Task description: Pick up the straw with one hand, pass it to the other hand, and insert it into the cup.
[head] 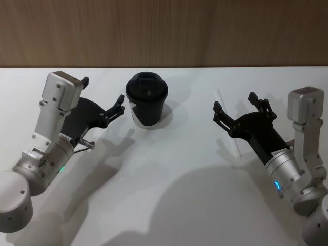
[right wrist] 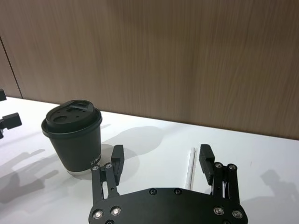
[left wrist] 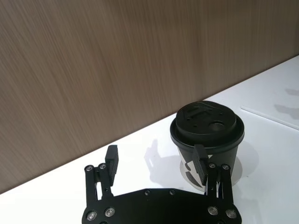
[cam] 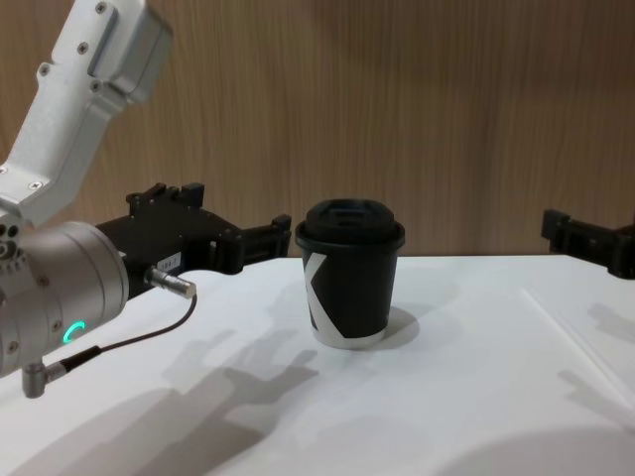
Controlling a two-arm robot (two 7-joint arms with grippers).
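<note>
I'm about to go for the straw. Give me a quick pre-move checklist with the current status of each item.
1. Straw lying flat on the table, nothing gripping it: ok.
2. Right gripper open above the straw, which lies between its fingers in the right wrist view: ok.
3. Left gripper open and empty, ready to receive: ok.
4. Cup upright with its lid on: ok.
5. Left gripper clear of the cup: its fingertip is very close to the cup's side, cannot tell.
6. Lid hole open enough for the straw: cannot tell.
</note>
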